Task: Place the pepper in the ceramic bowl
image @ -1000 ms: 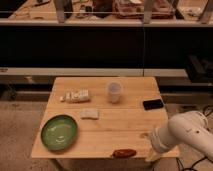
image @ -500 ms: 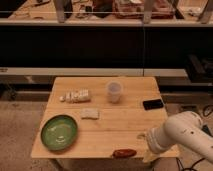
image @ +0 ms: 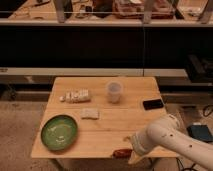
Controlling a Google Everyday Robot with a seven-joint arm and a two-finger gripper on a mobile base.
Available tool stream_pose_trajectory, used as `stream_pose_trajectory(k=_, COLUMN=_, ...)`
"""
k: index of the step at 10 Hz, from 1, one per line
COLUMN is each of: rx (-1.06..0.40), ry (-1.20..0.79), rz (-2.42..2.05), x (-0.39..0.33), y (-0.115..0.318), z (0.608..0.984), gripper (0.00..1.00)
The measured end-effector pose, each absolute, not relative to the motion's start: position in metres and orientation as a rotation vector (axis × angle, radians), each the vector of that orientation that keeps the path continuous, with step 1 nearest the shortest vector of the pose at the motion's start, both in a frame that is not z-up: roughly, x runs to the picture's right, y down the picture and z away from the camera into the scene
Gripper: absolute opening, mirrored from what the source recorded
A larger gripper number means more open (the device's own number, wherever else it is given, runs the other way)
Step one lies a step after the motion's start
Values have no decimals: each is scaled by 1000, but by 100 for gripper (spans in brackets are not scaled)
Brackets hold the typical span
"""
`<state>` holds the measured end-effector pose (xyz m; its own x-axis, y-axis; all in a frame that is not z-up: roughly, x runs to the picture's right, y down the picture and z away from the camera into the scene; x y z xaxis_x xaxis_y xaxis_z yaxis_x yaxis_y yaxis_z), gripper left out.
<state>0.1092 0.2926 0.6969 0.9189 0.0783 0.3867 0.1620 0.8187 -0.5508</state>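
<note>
The pepper is small, dark red and glossy. It lies at the front edge of the wooden table, right of centre. The ceramic bowl is a wide shallow green dish at the front left of the table, well left of the pepper. My gripper is at the end of the white arm that reaches in from the lower right. It is right next to the pepper's right end, low over the table's front edge.
A translucent white plastic cup stands at the back centre. A white packet lies back left and a pale sponge-like block in the middle. A black phone lies at the right edge. A dark counter runs behind the table.
The white arm has moved left and down along the table's front edge, bringing the gripper close to the pepper. The pepper, bowl and other objects have not moved.
</note>
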Motion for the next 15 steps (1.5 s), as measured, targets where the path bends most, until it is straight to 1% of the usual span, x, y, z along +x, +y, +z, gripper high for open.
stream_pose_trajectory(k=5, rx=-600, ry=-439, rz=-68, x=95, y=316, z=732, gripper=65)
stream_pose_trajectory(k=7, rx=-607, ry=-439, rz=-69, x=98, y=322, z=738, gripper=65)
stream_pose_trajectory(k=8, rx=-614, ry=-440, rz=-72, x=98, y=326, z=742, gripper=61)
stream_pose_trajectory(k=10, rx=-621, ry=-442, rz=-75, x=97, y=327, z=744, gripper=46)
stream_pose_trajectory(k=11, rx=-624, ry=-440, rz=-78, x=97, y=326, z=745, gripper=37)
stream_pose_trajectory(k=12, rx=-625, ry=-435, rz=-72, x=97, y=325, z=747, gripper=25)
stream_pose_trajectory(k=14, rx=-624, ry=-430, rz=-67, x=96, y=322, z=748, gripper=7)
stream_pose_trajectory(k=15, rx=-622, ry=-434, rz=-62, x=92, y=318, z=748, gripper=1)
